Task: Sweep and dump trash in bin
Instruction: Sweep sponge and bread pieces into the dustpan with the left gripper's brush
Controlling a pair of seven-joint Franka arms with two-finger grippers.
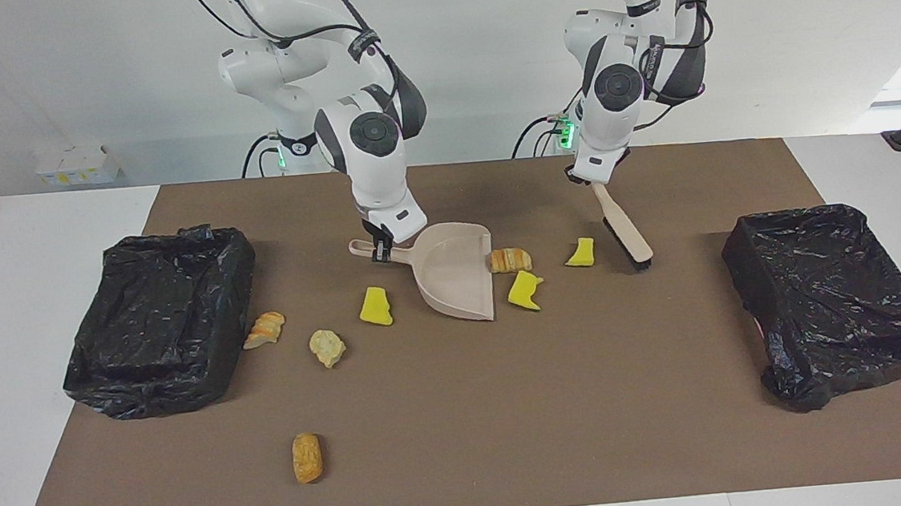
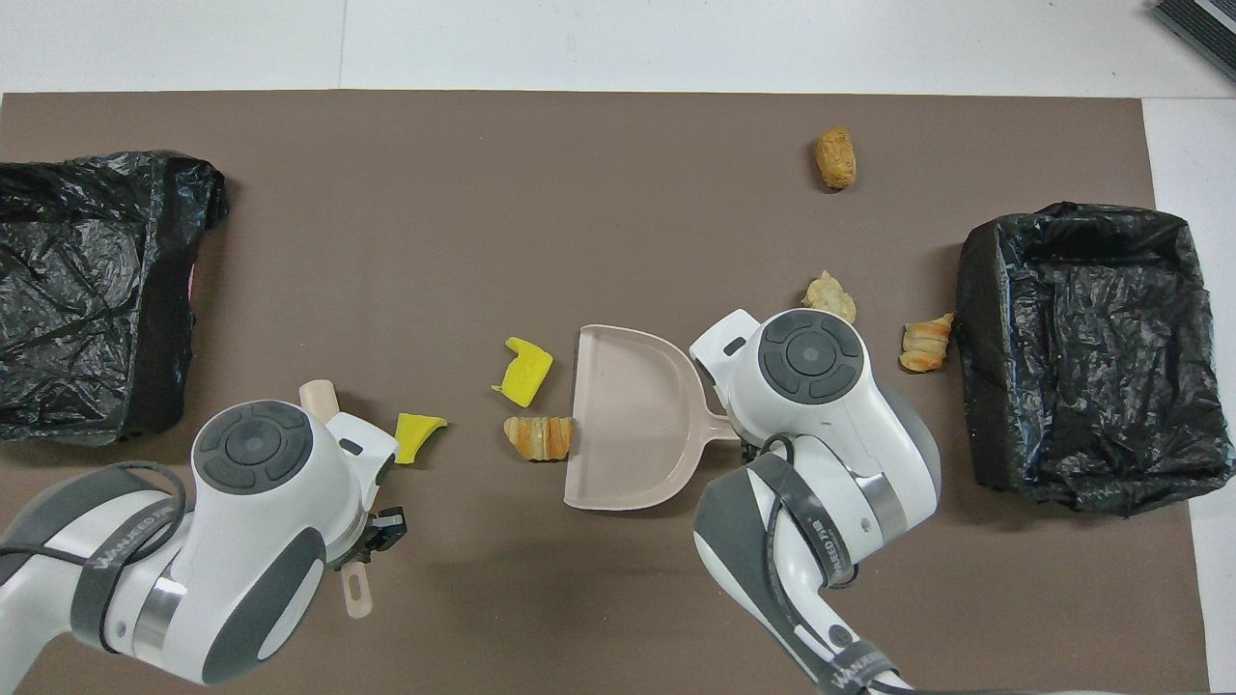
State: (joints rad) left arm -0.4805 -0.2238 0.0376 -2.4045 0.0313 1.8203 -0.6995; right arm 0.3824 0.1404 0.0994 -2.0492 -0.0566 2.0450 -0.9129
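My right gripper (image 1: 379,246) is shut on the handle of the beige dustpan (image 1: 452,273), whose mouth faces the left arm's end; the dustpan also shows in the overhead view (image 2: 628,425). A croissant piece (image 1: 511,260) lies at its mouth, with a yellow wedge (image 1: 525,290) beside it. My left gripper (image 1: 596,181) is shut on the beige brush (image 1: 624,227), bristles down on the mat next to another yellow wedge (image 1: 581,252). More trash lies toward the right arm's end: a yellow wedge (image 1: 375,306), a pale pastry (image 1: 328,347), a croissant (image 1: 265,329) and a brown bread piece (image 1: 307,457).
A bin lined with a black bag (image 1: 163,324) stands at the right arm's end of the brown mat, and a second one (image 1: 832,295) at the left arm's end. The brown bread piece lies farthest from the robots.
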